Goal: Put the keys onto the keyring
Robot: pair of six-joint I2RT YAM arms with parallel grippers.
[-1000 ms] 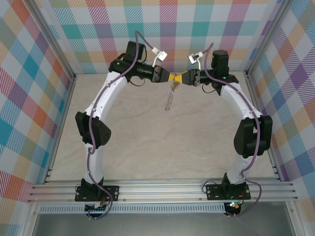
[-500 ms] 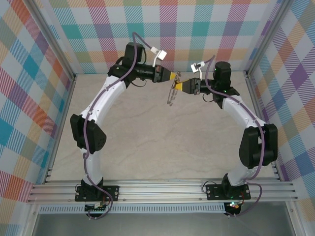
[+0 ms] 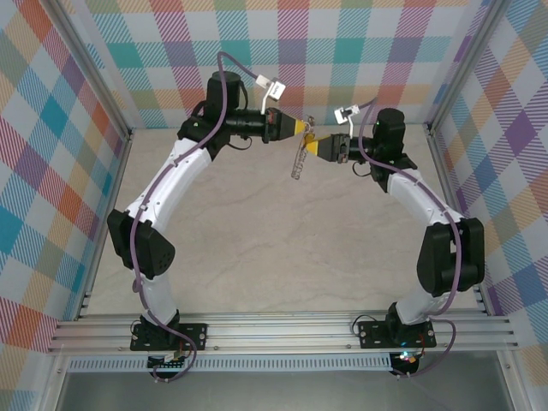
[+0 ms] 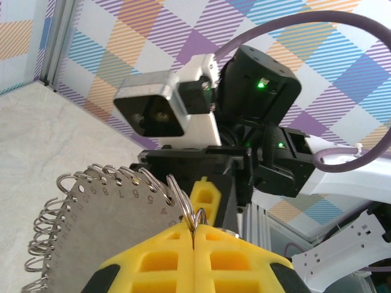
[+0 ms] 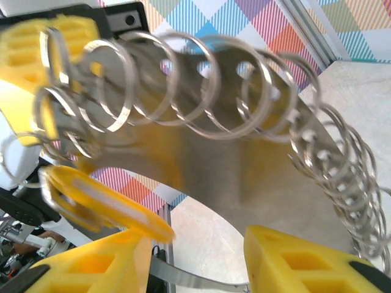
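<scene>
Jaws of the left gripper (image 3: 300,128) clenched on the keyring (image 3: 297,163), which dangles beneath them; right gripper (image 3: 315,147) jaws released beside it; yellow key (image 5: 104,204) seemingly threaded on it. Next: close the right gripper on the key again

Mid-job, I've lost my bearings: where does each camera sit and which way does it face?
Top external: above and behind the bases, looking down on the table; left arm and right arm show, left hand holding the hanging keyring beside the right hand.
Left wrist: on the left arm, facing the right arm; own shut fingers pinch the keyring.
Right wrist: on the right arm, facing the left hand; own open fingers at bottom.
Shared: both wrist views show the keyring's ringed plate.
</scene>
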